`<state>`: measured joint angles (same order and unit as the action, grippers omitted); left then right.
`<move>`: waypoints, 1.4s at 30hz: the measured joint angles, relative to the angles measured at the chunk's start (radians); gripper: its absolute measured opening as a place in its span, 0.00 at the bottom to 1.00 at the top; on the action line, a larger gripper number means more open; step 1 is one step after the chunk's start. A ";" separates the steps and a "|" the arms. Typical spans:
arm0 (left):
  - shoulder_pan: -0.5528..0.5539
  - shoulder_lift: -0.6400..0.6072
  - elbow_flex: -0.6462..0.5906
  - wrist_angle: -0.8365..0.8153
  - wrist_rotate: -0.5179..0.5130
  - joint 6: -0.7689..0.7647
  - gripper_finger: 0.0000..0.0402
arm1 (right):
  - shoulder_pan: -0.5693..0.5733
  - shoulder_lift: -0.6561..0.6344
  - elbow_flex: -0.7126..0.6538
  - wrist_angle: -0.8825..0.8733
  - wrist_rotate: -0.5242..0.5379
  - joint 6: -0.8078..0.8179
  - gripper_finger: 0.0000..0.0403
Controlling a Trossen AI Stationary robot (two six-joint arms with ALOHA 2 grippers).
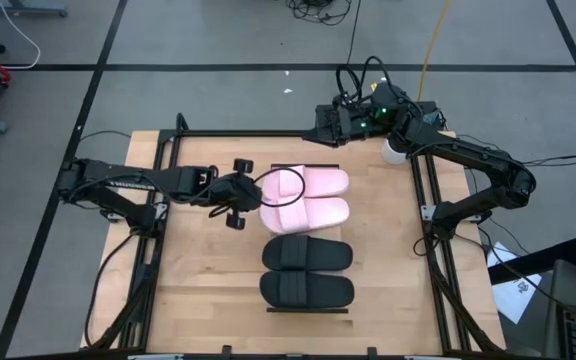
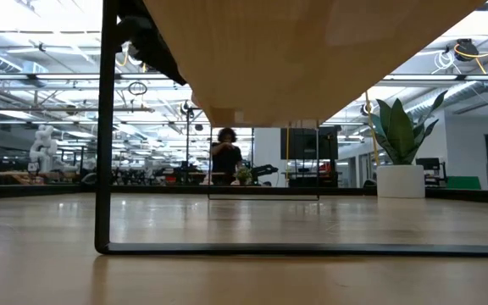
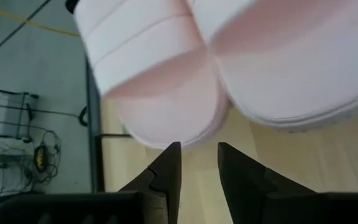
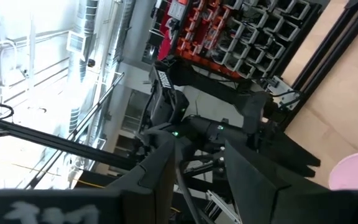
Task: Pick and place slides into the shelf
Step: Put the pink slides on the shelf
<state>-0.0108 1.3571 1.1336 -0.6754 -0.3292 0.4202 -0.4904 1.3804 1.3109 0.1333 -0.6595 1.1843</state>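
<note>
In the high view, two light pink slides and two black slides lie side by side in a column on the pale wood shelf, soles down. My left gripper hovers just off the pink slides' left ends. In the left wrist view its fingers stand a little apart, open, just short of the rounded ends of the two pink slides, holding nothing. My right gripper is open past the table's far edge. The low view shows the shelf's underside.
A white cup-like object stands by the right arm's base. Dark frame rails run along the tabletop's sides. Bare plywood lies left of the shelf. The low view shows the shelf's dark leg and a distant person.
</note>
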 joint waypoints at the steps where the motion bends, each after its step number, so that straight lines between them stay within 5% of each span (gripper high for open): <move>1: 0.001 0.000 0.000 0.000 0.011 0.000 0.26 | 0.000 0.000 0.000 0.006 0.000 0.000 0.32; 42: 0.063 0.007 -0.079 0.154 -0.032 0.022 0.26 | 0.000 0.000 0.000 0.043 0.004 0.007 0.32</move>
<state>0.0527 1.3640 1.0550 -0.5213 -0.3610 0.4423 -0.4904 1.3808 1.3113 0.1764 -0.6552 1.1915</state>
